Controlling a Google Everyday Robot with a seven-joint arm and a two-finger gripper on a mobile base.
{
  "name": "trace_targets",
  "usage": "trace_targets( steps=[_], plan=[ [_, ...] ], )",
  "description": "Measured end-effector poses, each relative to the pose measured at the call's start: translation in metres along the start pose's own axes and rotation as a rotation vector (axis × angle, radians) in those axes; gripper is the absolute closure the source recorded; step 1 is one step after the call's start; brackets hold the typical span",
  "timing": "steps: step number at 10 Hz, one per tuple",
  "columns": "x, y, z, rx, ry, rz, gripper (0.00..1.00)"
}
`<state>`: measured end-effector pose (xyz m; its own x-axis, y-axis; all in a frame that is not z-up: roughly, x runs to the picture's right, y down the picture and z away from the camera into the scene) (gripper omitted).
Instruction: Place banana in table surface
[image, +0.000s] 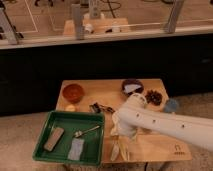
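Note:
The banana (119, 149) is small and pale cream-yellow. It lies on the light tan table surface (155, 144) near the front edge, just right of the green tray. My white arm reaches in from the right across the table. My gripper (120, 134) is at the arm's end, low over the table and directly behind the banana. The arm's bulk hides most of the gripper.
A green tray (56, 121) at front left holds a metal spoon (86, 132), a brown block (54, 139) and a grey cloth (76, 148). An orange bowl (73, 92), a round yellow lump (70, 107), a dark bowl (132, 87), a dark clump (153, 96) and a blue cup (171, 105) stand farther back.

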<state>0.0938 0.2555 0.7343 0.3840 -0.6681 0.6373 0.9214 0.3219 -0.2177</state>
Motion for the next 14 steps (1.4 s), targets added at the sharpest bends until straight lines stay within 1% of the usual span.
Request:
trace_targets(
  steps=[3, 5, 7, 9, 10, 11, 14],
  plan=[
    [-0.002, 0.000, 0.014, -0.024, 0.007, 0.002, 0.20],
    [-0.003, -0.002, 0.023, -0.042, 0.004, -0.005, 0.20],
    [-0.006, -0.002, 0.034, -0.060, -0.010, -0.008, 0.20],
    [-0.008, -0.001, 0.045, -0.070, -0.028, -0.008, 0.20],
    [-0.009, -0.001, 0.049, -0.074, -0.036, -0.007, 0.23],
    [-0.009, 0.000, 0.052, -0.076, -0.042, -0.006, 0.30],
    [-0.011, 0.000, 0.057, -0.079, -0.057, -0.001, 0.61]
  ],
)
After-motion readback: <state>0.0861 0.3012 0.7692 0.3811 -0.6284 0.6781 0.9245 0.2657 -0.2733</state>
